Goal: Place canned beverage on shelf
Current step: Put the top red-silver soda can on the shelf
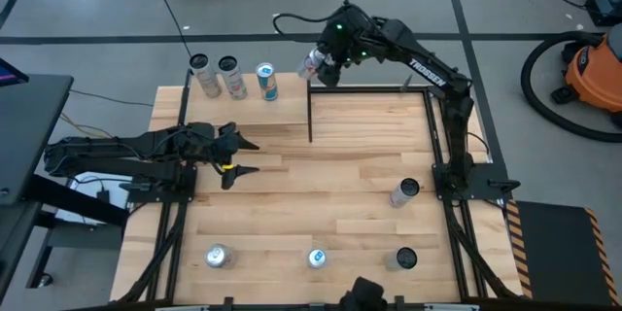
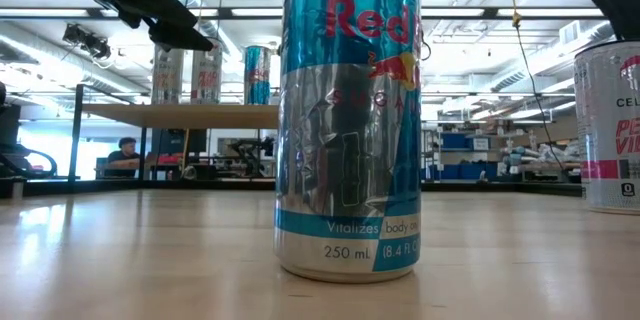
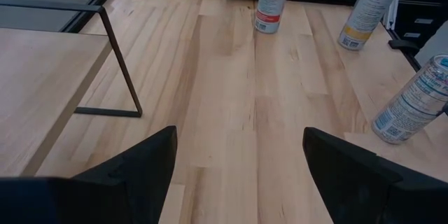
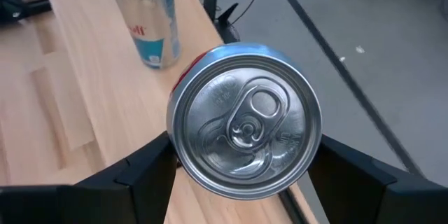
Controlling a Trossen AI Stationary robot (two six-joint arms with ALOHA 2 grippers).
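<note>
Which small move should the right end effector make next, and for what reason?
Probably lower the can onto the shelf and then open. The right end effector grips it at the shelf's far edge, beside the blue can already standing there. The left end effector waits open over the table.

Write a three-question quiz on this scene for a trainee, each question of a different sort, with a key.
1. True or false: the right gripper is shut on a can.
2. How many cans already stand on the shelf? A) one B) three C) five
3. Fill in: the left gripper, over the table's left side, is ____ and holds nothing.

Key: 1 true; 2 B, with two silver cans and a blue and silver can in a row; 3 open.
</note>
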